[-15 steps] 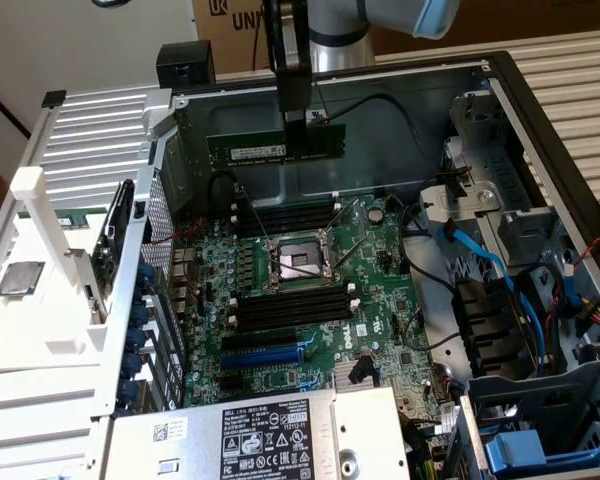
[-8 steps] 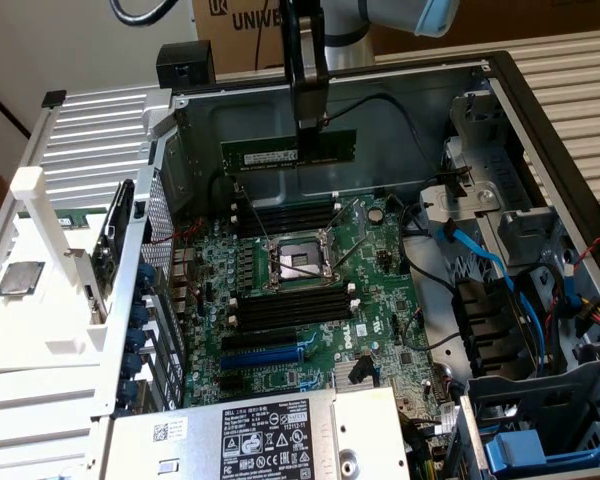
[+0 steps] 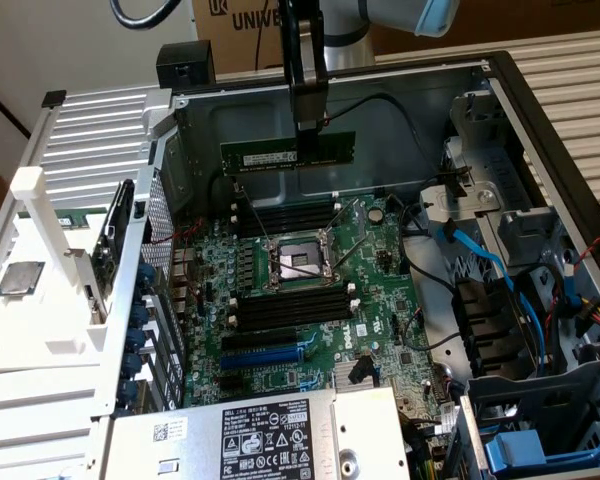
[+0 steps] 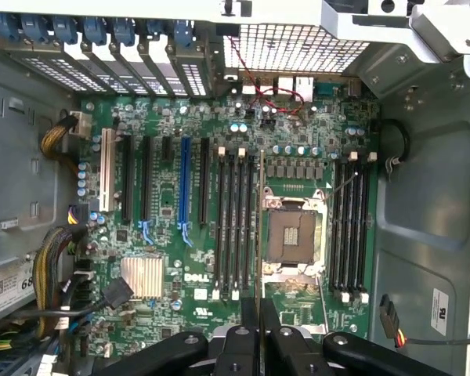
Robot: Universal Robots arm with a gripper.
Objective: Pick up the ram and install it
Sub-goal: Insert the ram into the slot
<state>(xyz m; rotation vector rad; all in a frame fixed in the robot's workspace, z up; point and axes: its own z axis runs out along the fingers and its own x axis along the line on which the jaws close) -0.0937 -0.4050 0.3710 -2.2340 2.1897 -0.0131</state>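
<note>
The ram (image 3: pixel 260 156), a green stick with a white label, hangs level in the air over the far part of the motherboard (image 3: pixel 380 255). My gripper (image 3: pixel 308 142) is shut on its upper edge near the middle. It is above the far black memory slots (image 3: pixel 285 215) and clear of them. In the wrist view the ram (image 4: pixel 260 235) shows edge-on as a thin line running from my gripper (image 4: pixel 260 319) between the left slot bank (image 4: pixel 235 227) and the bare processor socket (image 4: pixel 294 235). A second slot bank (image 4: pixel 351 231) lies past the socket.
The open computer case has metal walls (image 3: pixel 400 80) all round. A white tray (image 3: pixel 40 330) at the exterior view's left carries a silver processor chip (image 3: pixel 18 278). The power supply (image 3: pixel 250 430) is in front, and blue cables (image 3: pixel 490 262) and drive bays are at the right.
</note>
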